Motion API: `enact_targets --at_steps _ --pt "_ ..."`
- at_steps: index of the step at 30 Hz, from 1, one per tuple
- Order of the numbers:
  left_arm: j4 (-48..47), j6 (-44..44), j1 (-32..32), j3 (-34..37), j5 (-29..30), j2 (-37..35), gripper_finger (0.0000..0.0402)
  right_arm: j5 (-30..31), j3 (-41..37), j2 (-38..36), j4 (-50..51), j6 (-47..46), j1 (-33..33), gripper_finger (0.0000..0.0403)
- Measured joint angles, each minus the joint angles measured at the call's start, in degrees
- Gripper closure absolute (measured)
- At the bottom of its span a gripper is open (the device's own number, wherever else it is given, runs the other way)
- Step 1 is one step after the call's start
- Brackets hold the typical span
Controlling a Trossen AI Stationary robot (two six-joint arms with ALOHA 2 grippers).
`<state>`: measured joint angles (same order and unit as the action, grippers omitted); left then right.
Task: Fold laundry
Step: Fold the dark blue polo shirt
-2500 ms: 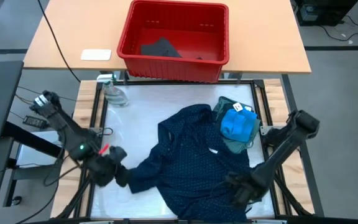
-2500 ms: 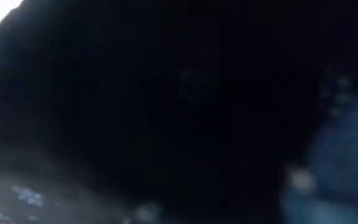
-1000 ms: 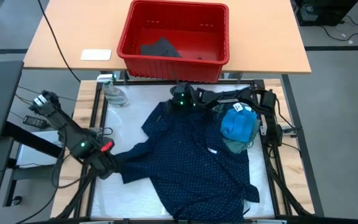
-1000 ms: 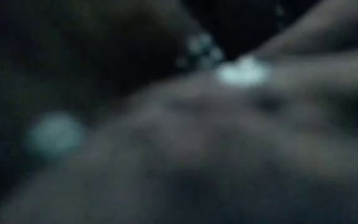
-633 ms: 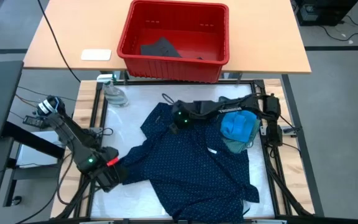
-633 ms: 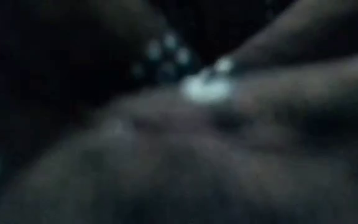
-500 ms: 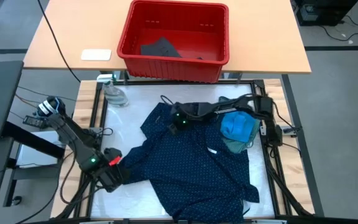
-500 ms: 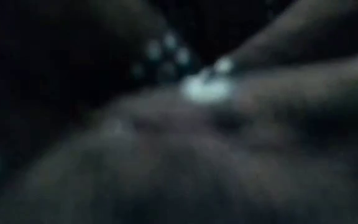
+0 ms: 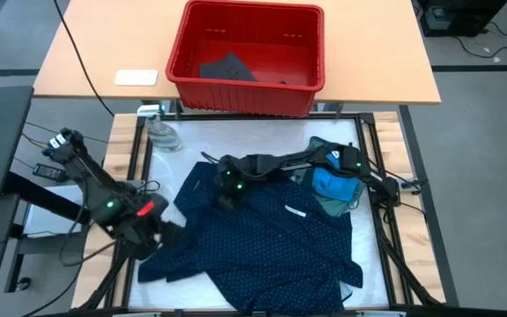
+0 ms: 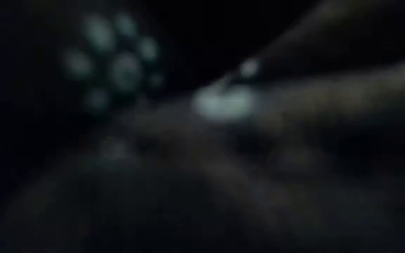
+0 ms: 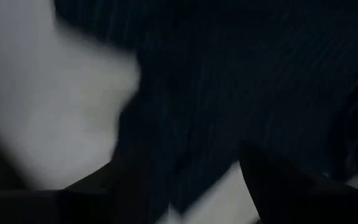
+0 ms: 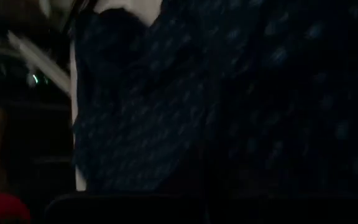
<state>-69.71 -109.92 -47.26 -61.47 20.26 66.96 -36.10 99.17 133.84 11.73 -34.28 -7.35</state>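
The navy dotted shirt (image 9: 271,238) lies spread across the white table top, and it fills the low view as a dark blur. My right gripper (image 9: 227,195) reaches in from the right and is shut on the shirt's far left part. My left gripper (image 9: 167,236) stands open at the shirt's left edge (image 11: 166,124), with dotted cloth and white table between its fingers. A bright blue small garment (image 9: 334,183) lies on a grey-green one (image 9: 333,210) at the right. My right gripper is shut on the shirt's far left part (image 9: 208,183), coming in low from the table's right side. The gripper itself covers the place of contact. The cloth around it lies on the table. My left gripper: I cannot tell whether its open fingers (image 11: 278,180) touch the cloth.
A red bin (image 9: 245,86) holding a dark garment (image 9: 227,68) stands on the wooden table beyond the far edge, with a white card (image 9: 136,77) to its left. A clear spray bottle (image 9: 162,134) lies at the far left corner. White table shows at the near left.
My right gripper has gone from the shirt's near right part toward the table's left and far side. The shirt's left side has spread out toward the near left corner. Its right side and the blue garment have stayed.
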Motion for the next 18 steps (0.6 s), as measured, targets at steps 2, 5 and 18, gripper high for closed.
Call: enact_targets --at_steps 2,5,18 --pt "0.94 4.98 3.25 0.0 3.34 0.29 0.0159 2.38 0.9 -2.79 5.75 2.14 1.07 0.04" --pt "4.35 15.37 10.09 0.02 6.02 1.88 0.0169 9.69 1.14 -8.01 17.09 5.09 1.44 0.04" --pt "33.6 64.48 41.16 0.07 -5.45 18.32 0.0201 29.29 -10.28 -22.34 49.63 9.36 1.42 0.04"
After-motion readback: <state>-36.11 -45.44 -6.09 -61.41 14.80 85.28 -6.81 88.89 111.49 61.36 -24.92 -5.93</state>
